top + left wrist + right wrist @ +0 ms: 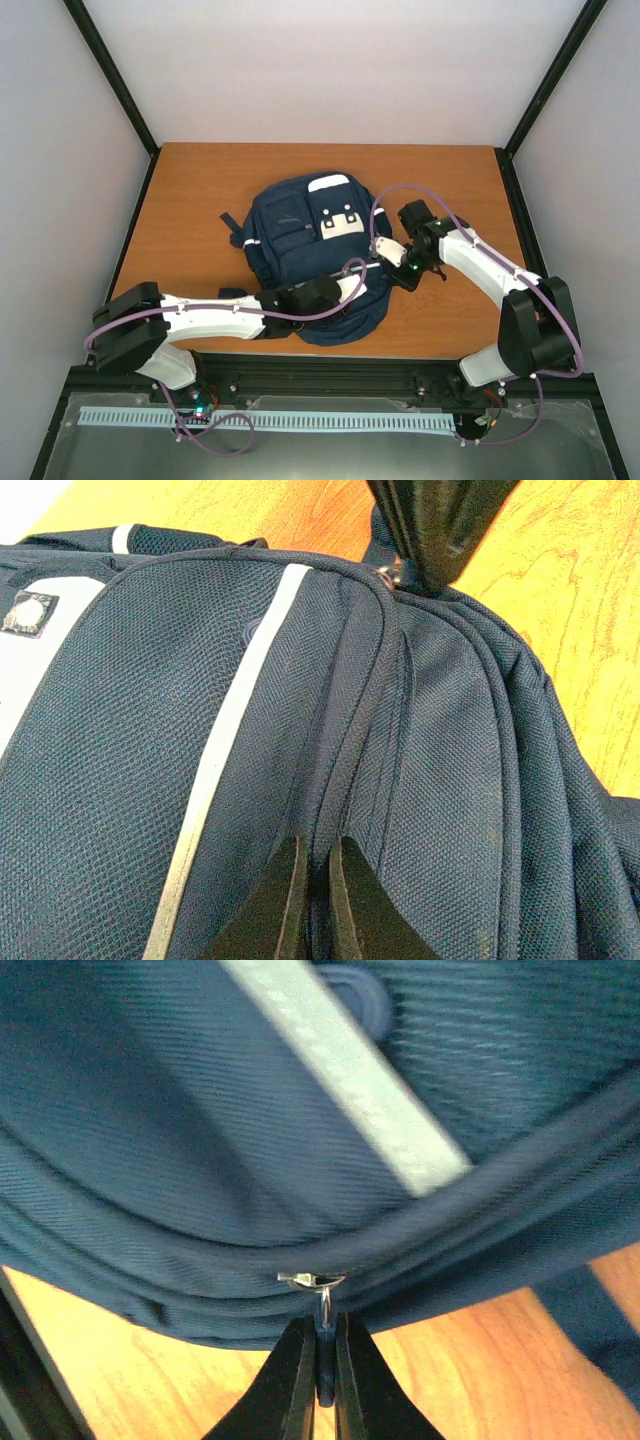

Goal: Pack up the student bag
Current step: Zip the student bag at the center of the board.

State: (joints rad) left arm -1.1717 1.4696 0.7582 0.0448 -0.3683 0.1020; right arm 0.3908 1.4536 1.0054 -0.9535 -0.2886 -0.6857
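The navy-blue student bag (300, 240) lies flat on the wooden table (190, 200), its white front patch (341, 226) facing up. My left gripper (352, 290) rests on the bag's near part and is shut on a fold of fabric beside the zipper seam (345, 780). My right gripper (392, 268) is at the bag's right side, shut on the zipper pull tab (324, 1345), with the metal slider (312, 1280) just above its tips. The right gripper also shows in the left wrist view (425, 580) at the bag's edge.
Black frame posts and white walls enclose the table. A dark strap (232, 222) sticks out on the bag's left side. Bare wood lies left of the bag and behind it.
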